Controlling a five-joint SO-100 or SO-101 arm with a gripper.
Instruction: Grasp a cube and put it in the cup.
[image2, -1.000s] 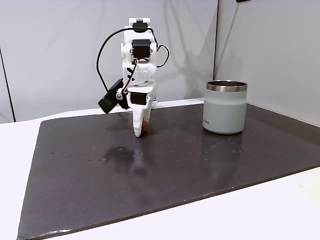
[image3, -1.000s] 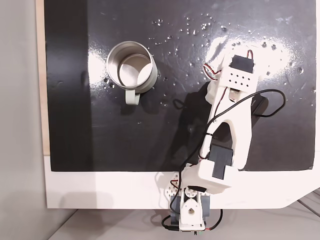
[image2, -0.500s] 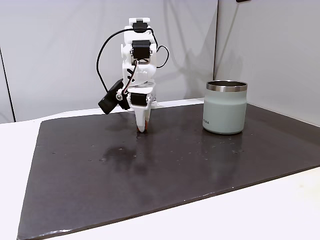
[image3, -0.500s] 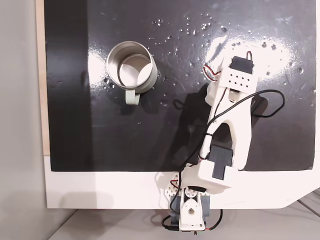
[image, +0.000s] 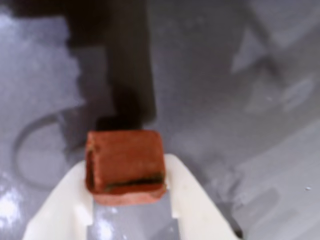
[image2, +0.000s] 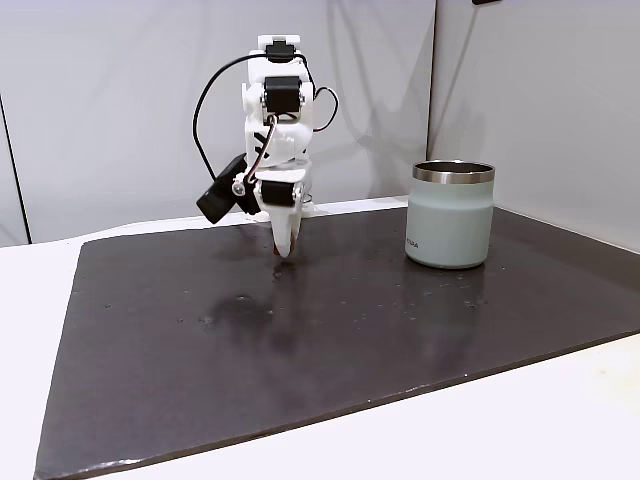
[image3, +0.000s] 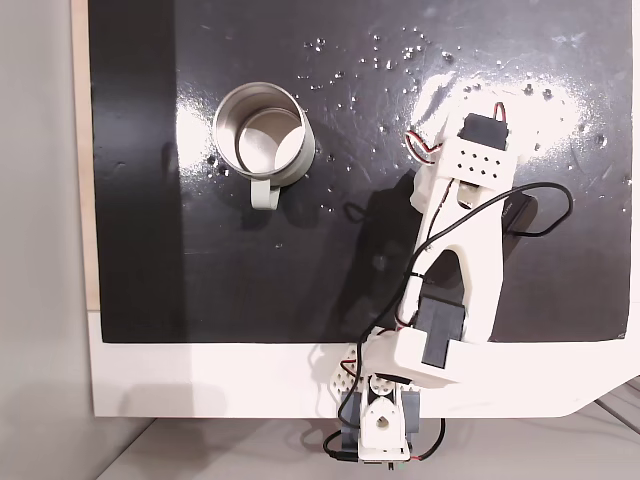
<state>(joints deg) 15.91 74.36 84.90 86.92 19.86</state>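
Cube (image: 125, 165) pinched between the two white fingers (image: 67, 200) of the claw (image: 127, 192), seen close in the wrist view; the claw is closed on it, with the fingertips bearing on its left and right faces and most of the block sitting between them. In the fixed side view the claw (image2: 284, 248) hangs point-down from the arm (image2: 275, 130), its tips just clear of the dark mat (image2: 300, 340) on the desk (image2: 30, 300), with a trace of red visible at the tips. The cup (image2: 451, 214) stands upright on the mat, well apart to the right in that view; from above, the cup (image3: 262, 135) lies to the upper left of the arm (image3: 465, 250), its mouth open and nothing to be seen inside. Judged stage: cube grasped, carry to the cup not yet made. Risks from here: the grip is taken near the fingertips only, so a quick swing could twist or slip the cube free; too low a carry could knock the claw against the steel rim (image2: 453, 171); a release off centre could bounce the cube off that rim onto the mat.
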